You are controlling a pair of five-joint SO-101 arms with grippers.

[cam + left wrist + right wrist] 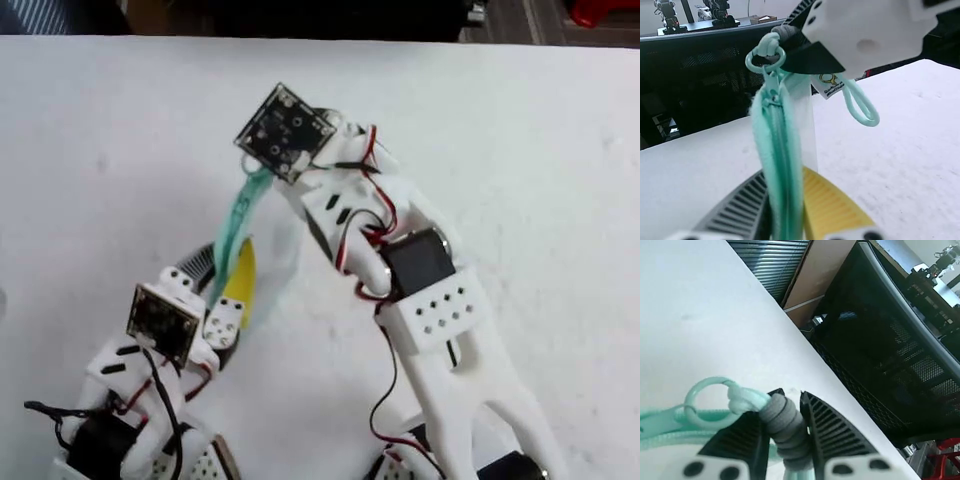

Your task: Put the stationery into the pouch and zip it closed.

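A mint-green pouch [235, 225] stands on edge over the white table [520, 150], stretched between both grippers. My left gripper [228, 285] is shut on its near end. In the left wrist view the zipper seam [782, 160] runs up from between the grey and yellow fingers [830, 210]. My right gripper [258, 178] holds the far end, its black fingers [827, 432] shut on the grey cord [787, 427] tied to the zipper's ring [707, 395]. That ring [766, 55] hangs just under the right gripper's tip [795, 50], and a mint loop [860, 105] dangles beside it.
The table's far edge [400, 38] runs along the back, with a black mesh rack [880, 350] beyond it. Open white surface lies to the left [90, 180] and right of the arms. The right arm's body [430, 300] crosses the near right.
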